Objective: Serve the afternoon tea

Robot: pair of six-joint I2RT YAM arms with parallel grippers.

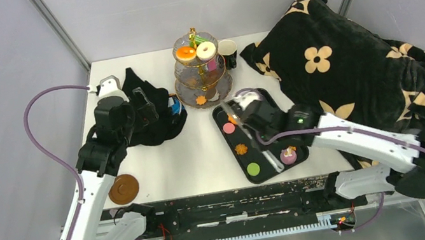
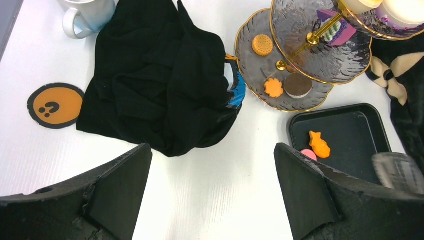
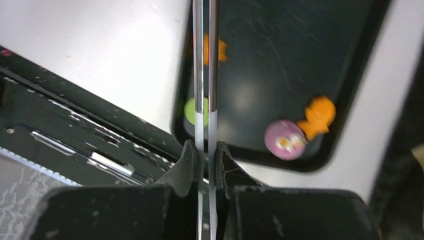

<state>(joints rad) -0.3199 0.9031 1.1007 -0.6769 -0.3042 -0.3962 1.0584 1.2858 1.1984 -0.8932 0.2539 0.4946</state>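
The afternoon tea is split between two places. An orange donut (image 1: 186,52) and a white donut (image 1: 206,50) sit on top of the tiered glass stand (image 1: 182,86), with orange cookies (image 2: 273,87) on its lowest plate. The black tray (image 1: 258,98) holds a pink disc (image 1: 228,128), an orange cookie (image 1: 241,149), a green disc (image 1: 253,168) and a purple treat (image 1: 288,157). My right gripper (image 3: 205,150) is shut on metal tongs (image 3: 205,75) that reach over the tray. My left gripper (image 2: 212,165) hangs open above a black cloth (image 2: 160,75).
The black blanket with cream flowers (image 1: 344,73) fills the right side, just short of the tray's far corner. A cup (image 1: 227,50) stands behind the stand. A white mug (image 2: 87,17) and an orange coaster (image 2: 55,105) lie left of the cloth. A brown coaster (image 1: 123,189) sits near the front edge.
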